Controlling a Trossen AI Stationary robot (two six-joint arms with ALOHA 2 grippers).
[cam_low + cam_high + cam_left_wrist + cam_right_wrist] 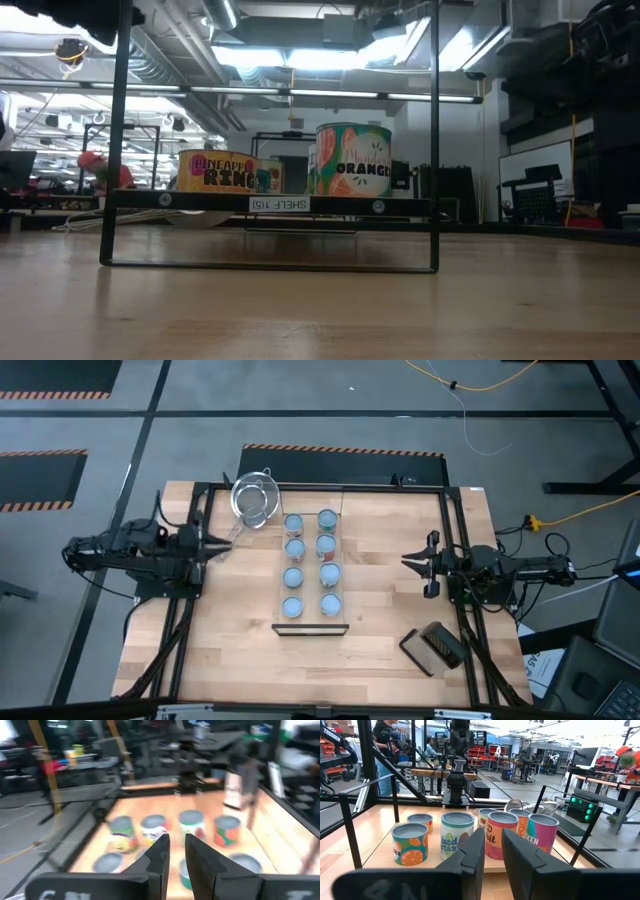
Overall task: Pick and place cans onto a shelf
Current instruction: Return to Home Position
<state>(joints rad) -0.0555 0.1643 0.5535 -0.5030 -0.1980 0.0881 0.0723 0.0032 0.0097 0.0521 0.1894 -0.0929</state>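
Your shelf runs 12-to-6 o'clock, black bar at 6, holding eight upright cans; left gripper at 9, right gripper at 3, both slightly parted, empty.

Eight blue-topped cans stand upright, seemingly paired, on the shelf.

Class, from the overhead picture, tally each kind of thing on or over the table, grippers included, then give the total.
Cans: 8
Shelf: 1
Strainers: about 3
Dark box: 1
Grippers: 2, left gripper and right gripper
Total: about 15
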